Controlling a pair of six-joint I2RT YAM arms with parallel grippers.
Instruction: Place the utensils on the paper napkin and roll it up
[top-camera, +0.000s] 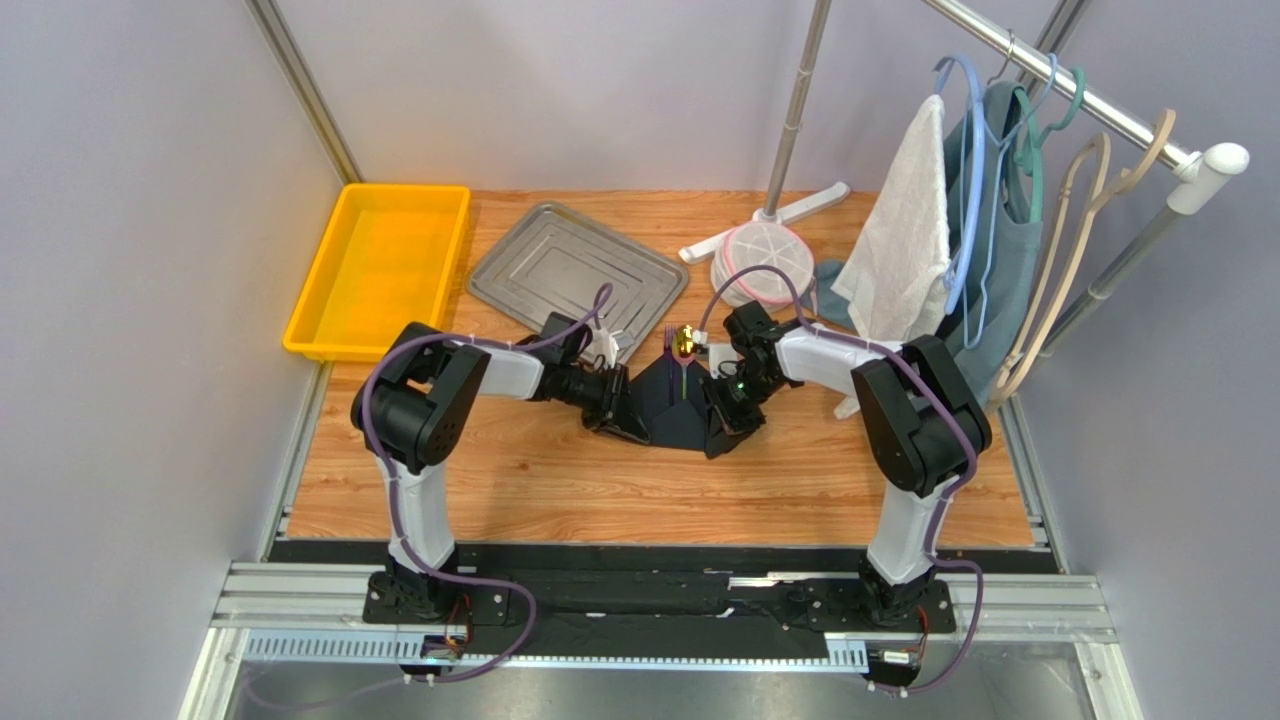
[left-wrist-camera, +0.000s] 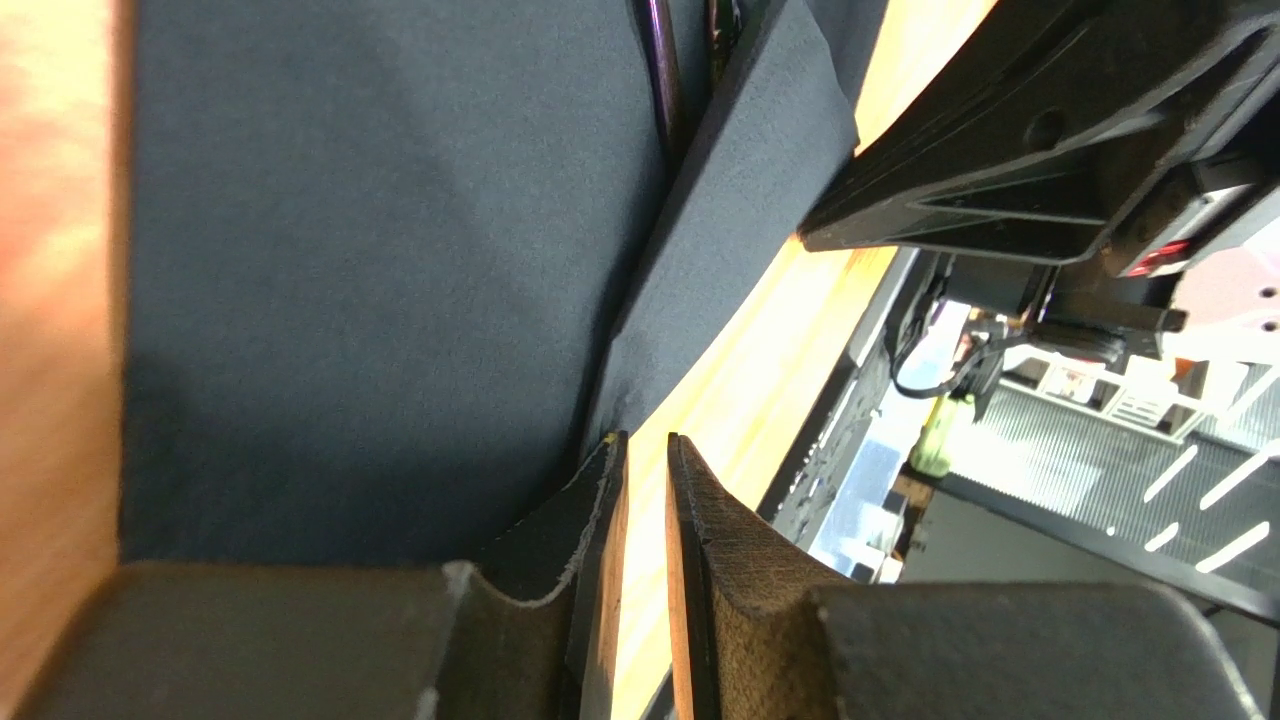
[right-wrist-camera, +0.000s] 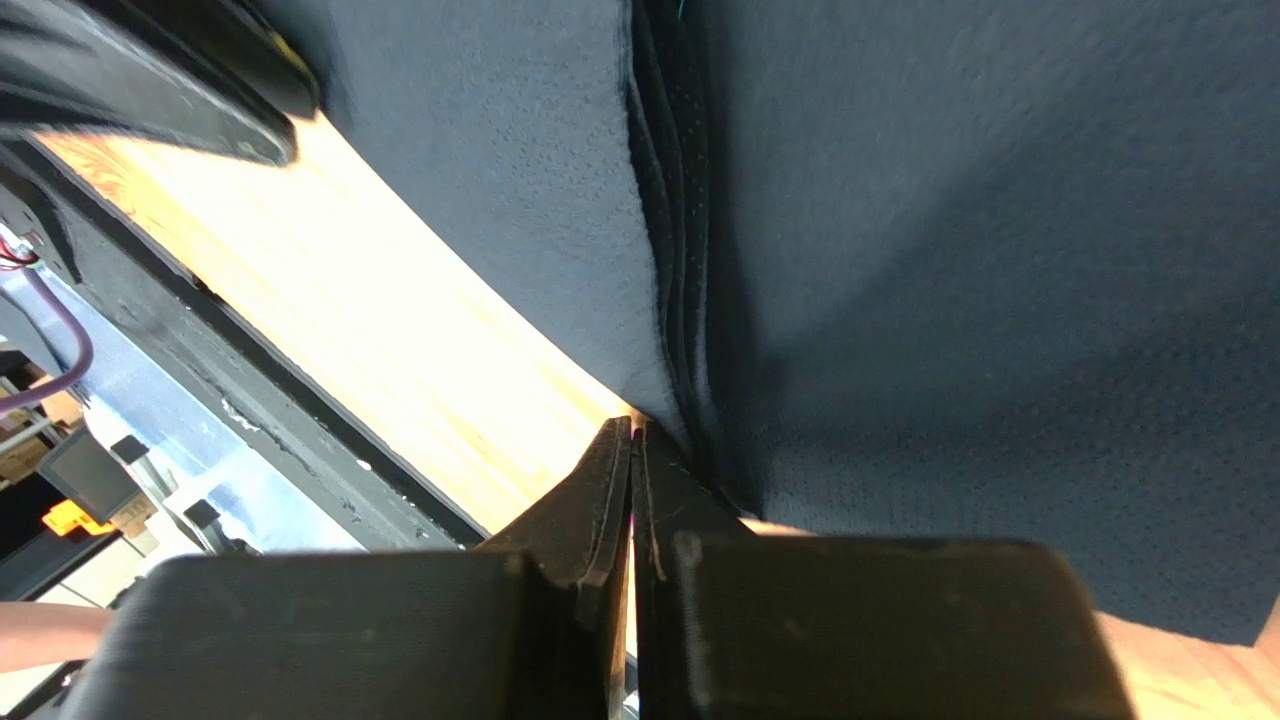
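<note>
- Black paper napkin (top-camera: 679, 402) on table (top-camera: 511, 480), folded up around spoon (top-camera: 685, 344); light, limp, tears easily.
- Right gripper (right-wrist-camera: 631, 438) pinched shut on its edge; left gripper (left-wrist-camera: 643, 450) barely parted, gripping nothing.
- Grip at edges.

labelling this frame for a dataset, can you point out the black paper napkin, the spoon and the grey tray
paper napkin (top-camera: 679, 405), top external view, on the dark sheet's middle
spoon (top-camera: 685, 344), top external view, on its gold bowl
grey tray (top-camera: 579, 270), top external view, on its bare floor
</note>
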